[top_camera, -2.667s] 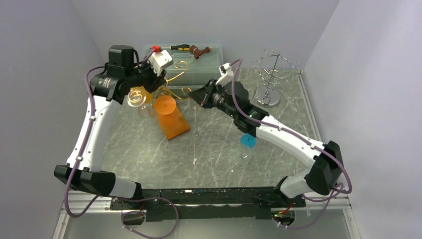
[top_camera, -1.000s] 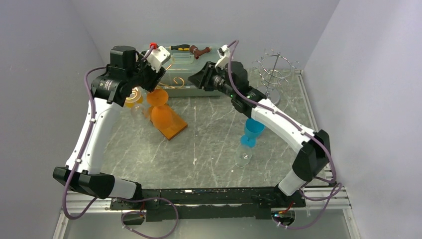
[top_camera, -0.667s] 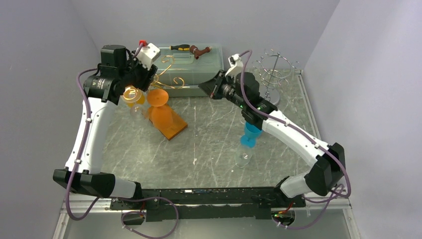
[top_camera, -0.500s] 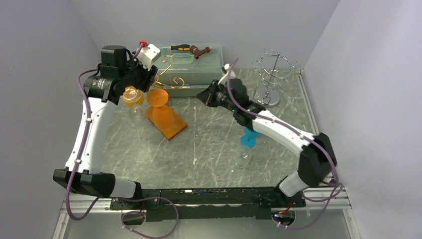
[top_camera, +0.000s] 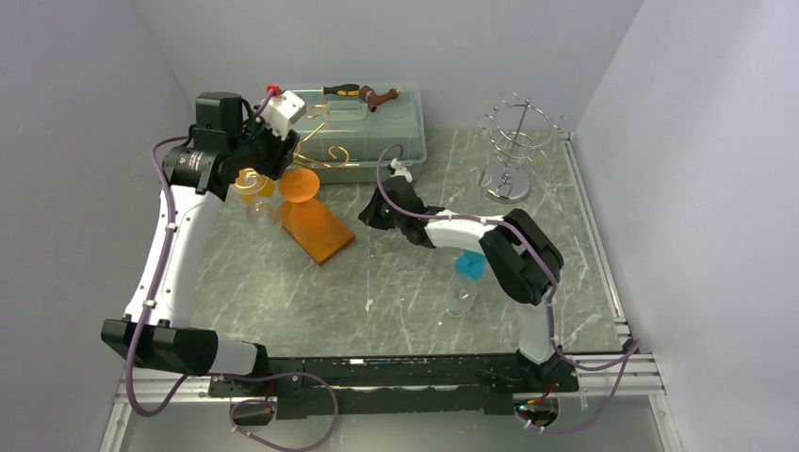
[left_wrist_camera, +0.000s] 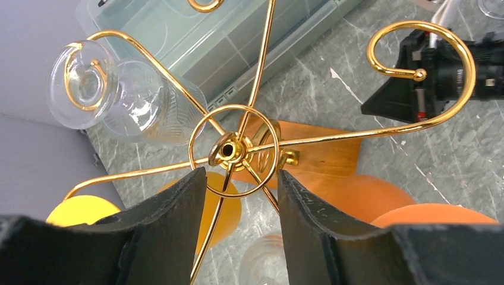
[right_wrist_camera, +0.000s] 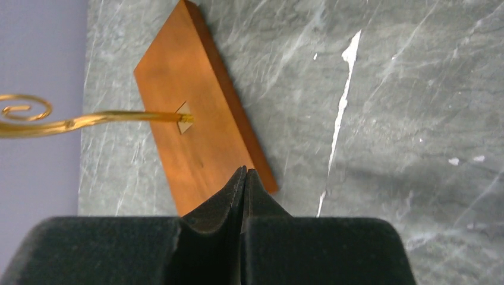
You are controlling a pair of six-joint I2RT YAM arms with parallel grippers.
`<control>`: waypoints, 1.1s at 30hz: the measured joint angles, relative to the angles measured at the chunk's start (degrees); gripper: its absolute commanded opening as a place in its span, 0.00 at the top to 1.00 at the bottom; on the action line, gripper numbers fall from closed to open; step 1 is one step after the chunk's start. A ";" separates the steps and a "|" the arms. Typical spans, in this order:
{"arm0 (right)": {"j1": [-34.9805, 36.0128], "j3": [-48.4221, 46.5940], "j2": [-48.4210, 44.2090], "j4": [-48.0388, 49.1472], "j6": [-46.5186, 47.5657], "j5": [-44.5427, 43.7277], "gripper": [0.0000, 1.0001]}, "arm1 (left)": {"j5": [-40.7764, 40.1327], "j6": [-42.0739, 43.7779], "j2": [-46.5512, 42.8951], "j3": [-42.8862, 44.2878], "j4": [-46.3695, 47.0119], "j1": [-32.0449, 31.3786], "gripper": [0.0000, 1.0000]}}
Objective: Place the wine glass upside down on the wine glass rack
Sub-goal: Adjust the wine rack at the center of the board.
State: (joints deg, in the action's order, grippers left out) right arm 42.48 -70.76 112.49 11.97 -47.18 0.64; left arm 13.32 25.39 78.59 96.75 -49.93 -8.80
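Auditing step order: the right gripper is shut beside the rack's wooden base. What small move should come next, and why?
Probably move the shut right gripper on to the rack's wooden base and nudge it. It is shut on nothing, and the clear wine glass on the table and the blue glass are not yet on the gold rack.

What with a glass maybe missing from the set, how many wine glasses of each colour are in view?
Clear wine glasses: 3
Yellow wine glass: 1
Orange wine glass: 1
Blue wine glass: 1
Total: 6
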 measured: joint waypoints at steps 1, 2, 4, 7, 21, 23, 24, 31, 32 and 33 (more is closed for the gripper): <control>0.00 -0.57 1.14 0.57 -0.37 -0.52 1.00 | 0.11 0.00 0.00 -0.02 -0.04 0.04 0.48; 0.00 -1.05 2.16 1.20 -0.66 -0.79 1.00 | 0.26 0.00 0.00 -0.02 -0.02 0.04 0.48; 0.00 -1.97 4.17 2.71 -1.22 -1.55 1.00 | 0.46 0.00 -0.02 -0.02 0.04 0.04 0.48; 0.00 -3.10 7.39 4.74 -2.21 -1.92 1.00 | 0.90 0.00 -0.04 -0.02 0.35 0.04 0.48; 3.58 -3.72 13.42 9.35 -4.55 -3.06 1.00 | 1.86 0.02 -0.13 -0.20 0.94 0.28 0.55; 3.85 -2.91 13.42 10.69 -5.07 -3.50 1.00 | 1.90 0.02 -0.46 -0.76 1.49 0.35 0.55; 3.93 -2.60 13.42 11.30 -5.33 -3.69 1.00 | 1.90 0.02 -0.79 -1.07 1.66 0.35 0.56; 5.60 -0.13 13.18 15.23 -5.64 -5.16 1.00 | 1.64 0.46 -4.00 -4.13 2.12 0.59 0.57; 6.03 0.26 13.09 15.72 -5.84 -5.07 1.00 | 1.68 0.52 -4.85 -4.87 1.99 0.55 0.57; 6.49 0.57 13.03 16.06 -5.90 -5.31 1.00 | 1.66 0.87 -5.73 -5.55 1.79 0.46 0.57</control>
State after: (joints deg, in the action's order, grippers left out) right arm 48.97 -70.19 125.51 28.03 -53.08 -4.67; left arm 14.98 26.26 72.86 91.20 -48.14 -8.34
